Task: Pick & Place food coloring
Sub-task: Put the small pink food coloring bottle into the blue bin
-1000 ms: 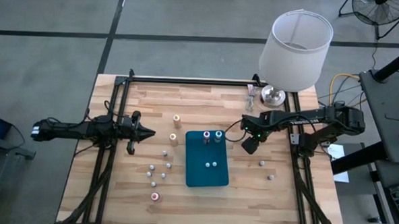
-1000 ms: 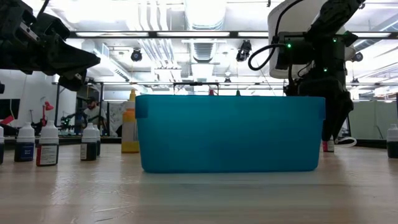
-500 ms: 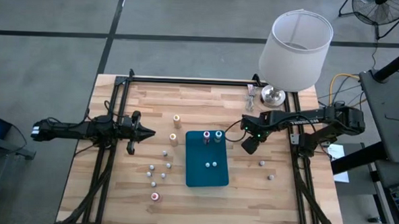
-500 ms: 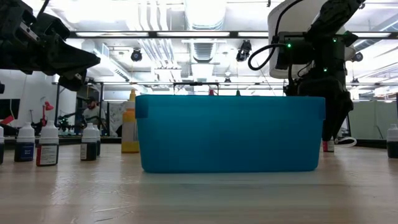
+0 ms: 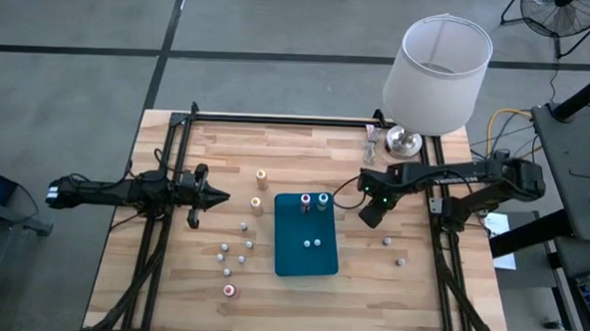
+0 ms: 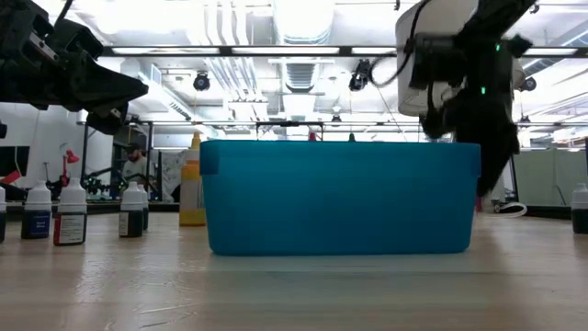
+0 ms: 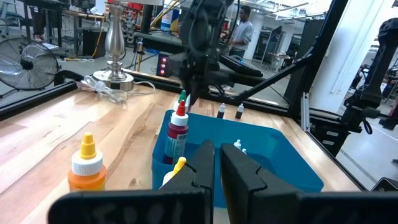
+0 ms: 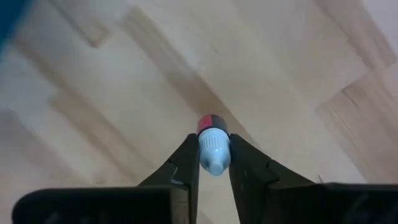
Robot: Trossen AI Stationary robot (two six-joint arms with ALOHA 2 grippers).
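- Right gripper (image 8: pixel 214 163): fingers narrow, pinched on a small food-colouring bottle w/ pale cap and red band (image 8: pixel 213 146), over bare wood just beside the teal tray's right edge; in the high view the right gripper (image 5: pixel 370 215) hides that bottle.
- Left gripper (image 5: pixel 214 196): fingers shut, nothing between them, hovering over the table's left part, near the loose bottles.
- Teal rectangular plastic tray (image 5: pixel 289 260) mid-table: two taller bottles w/ coloured tops (image 5: pixel 313 200) at its far end, two small whitish ones (image 5: pixel 314 243) near the middle.
- Left of tray: orange-topped bottle (image 5: pixel 262 174), a tan one (image 5: pixel 256 204), cluster of small whitish-grey bottles (image 5: pixel 235 249), pink-topped bottle (image 5: pixel 230 290) nearest the front edge.
- Right of tray: two small grey bottles (image 5: pixel 394 251), well apart from the rest.
- Low view: tray wall (image 6: pixel 340 198) hides all but the tips of the two taller bottles; right gripper's tips cut off by it, grip not visible there.
- Far right corner: white-shaded lamp on metal base (image 5: pixel 434 67), cable beside it.
- Surface: light wood-plank table (image 5: pixel 190 291) w/ black frame rails; grey floor around it.
- Room: workshop, ceiling lights, person standing far back (image 7: pixel 244 30).
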